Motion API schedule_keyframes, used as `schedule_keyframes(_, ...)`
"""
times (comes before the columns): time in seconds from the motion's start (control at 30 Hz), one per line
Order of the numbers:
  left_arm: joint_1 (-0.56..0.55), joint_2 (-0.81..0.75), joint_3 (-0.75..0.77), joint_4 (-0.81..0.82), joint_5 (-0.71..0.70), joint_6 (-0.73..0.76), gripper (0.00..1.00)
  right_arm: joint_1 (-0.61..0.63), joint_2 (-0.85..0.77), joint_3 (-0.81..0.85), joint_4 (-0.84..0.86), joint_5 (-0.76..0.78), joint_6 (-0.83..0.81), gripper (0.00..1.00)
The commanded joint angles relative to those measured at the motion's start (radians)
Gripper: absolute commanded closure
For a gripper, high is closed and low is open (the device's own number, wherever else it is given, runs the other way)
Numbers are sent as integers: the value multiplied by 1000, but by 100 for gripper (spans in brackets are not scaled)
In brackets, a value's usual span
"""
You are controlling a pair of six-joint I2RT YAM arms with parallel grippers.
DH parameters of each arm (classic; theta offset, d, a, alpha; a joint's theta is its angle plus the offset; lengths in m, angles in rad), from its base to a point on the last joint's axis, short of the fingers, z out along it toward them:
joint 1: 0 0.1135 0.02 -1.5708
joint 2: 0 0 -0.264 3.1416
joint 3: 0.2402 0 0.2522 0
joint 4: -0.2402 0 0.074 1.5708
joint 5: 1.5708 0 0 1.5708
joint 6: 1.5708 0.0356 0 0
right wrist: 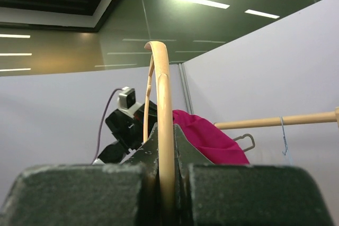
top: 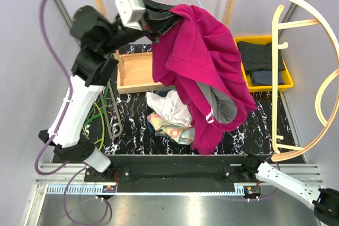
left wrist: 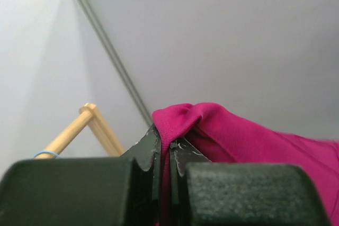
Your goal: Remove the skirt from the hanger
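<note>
Grey walls close in a black marbled table (top: 262, 125). Your left gripper (top: 165, 19) is up high near the middle, jaws shut tight on the top edge of the skirt (top: 204, 72). The skirt is hot pink & crumpled, w/ a grey inside showing low down. It hangs in the air over the middle of the table, well apart from the hanger (top: 310, 72). That pale wood hanger is at the right, & your right gripper (right wrist: 166, 146) is clamped on it. Under the skirt lies a pile of clothes (top: 169, 112), partly hidden by it. A wood box (top: 135, 72) sits at the back near the middle, and a yellow bin (top: 259, 39) w/ dark clothes sits far right.
</note>
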Motion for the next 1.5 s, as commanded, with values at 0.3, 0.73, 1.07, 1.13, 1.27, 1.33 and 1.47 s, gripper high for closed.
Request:
schedule_keyframes(0.3, -71, -195, -573, 94, -158, 351, 100, 3, 15, 15, -19, -20, 0, 100)
schedule_keyframes(0.73, -330, -383, -1230, -143, -253, 548, 98, 3, 58, -43, -31, -57, 14, 100)
schedule_keyframes(1.07, -336, -210, -1328, -66, -428, 482, 1, 3, 84, -49, -41, -91, 45, 100)
schedule_keyframes(1.13, -336, -203, -1343, -11, -462, 491, 1, 3, 90, -54, -42, -95, 48, 100)
schedule_keyframes(1.27, -333, -194, -1224, -44, -502, 464, 1, 3, 111, -42, -79, -96, 42, 100)
schedule_keyframes(1.33, -330, -211, -1096, -123, -491, 453, 1, 3, 124, -17, -103, -83, 31, 100)
schedule_keyframes(1.47, -328, -283, -865, -251, -428, 408, 1, 3, 186, 26, -172, -63, 8, 100)
